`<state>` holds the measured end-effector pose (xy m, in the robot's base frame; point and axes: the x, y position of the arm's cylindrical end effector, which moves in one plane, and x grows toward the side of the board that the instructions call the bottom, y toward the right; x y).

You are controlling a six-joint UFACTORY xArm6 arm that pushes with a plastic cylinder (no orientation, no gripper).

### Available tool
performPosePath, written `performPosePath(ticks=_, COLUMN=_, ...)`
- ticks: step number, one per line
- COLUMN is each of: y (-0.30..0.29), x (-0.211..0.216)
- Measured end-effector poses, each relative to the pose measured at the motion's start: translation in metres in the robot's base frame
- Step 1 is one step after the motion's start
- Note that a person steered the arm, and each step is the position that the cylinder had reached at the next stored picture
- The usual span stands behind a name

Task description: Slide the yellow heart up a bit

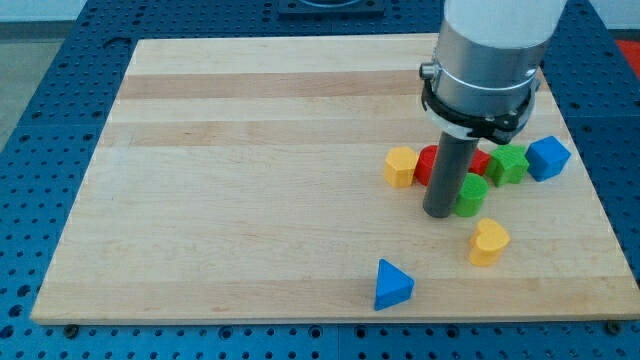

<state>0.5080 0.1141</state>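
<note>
My tip (440,214), the lower end of a straight dark matte rod hanging from a grey metal cylinder, rests on the pale wooden board (250,180) right of the frame's centre; it holds nothing and appears to press against the small green round block (472,194) just to its right, though the contact is hard to confirm. The yellow heart-shaped block (488,242) lies lower right of the tip, apart from it, its lobes seemingly turned toward the frame's top. Behind the rod sit a yellow block (400,166), a partly hidden red block (428,163), a green star-like block (508,164) and a blue block (547,157). A blue triangular block (392,285) lies near the bottom edge
</note>
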Motion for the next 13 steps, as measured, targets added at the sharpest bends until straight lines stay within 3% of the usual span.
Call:
performPosePath(ticks=2, y=-0.013, x=0.013)
performPosePath(ticks=3, y=-0.016, x=0.045)
performPosePath(ticks=7, y=0.020, x=0.088)
performPosePath(ticks=9, y=0.029, x=0.082)
performPosePath(ticks=12, y=-0.017, x=0.061)
performPosePath(ticks=13, y=-0.011, x=0.076)
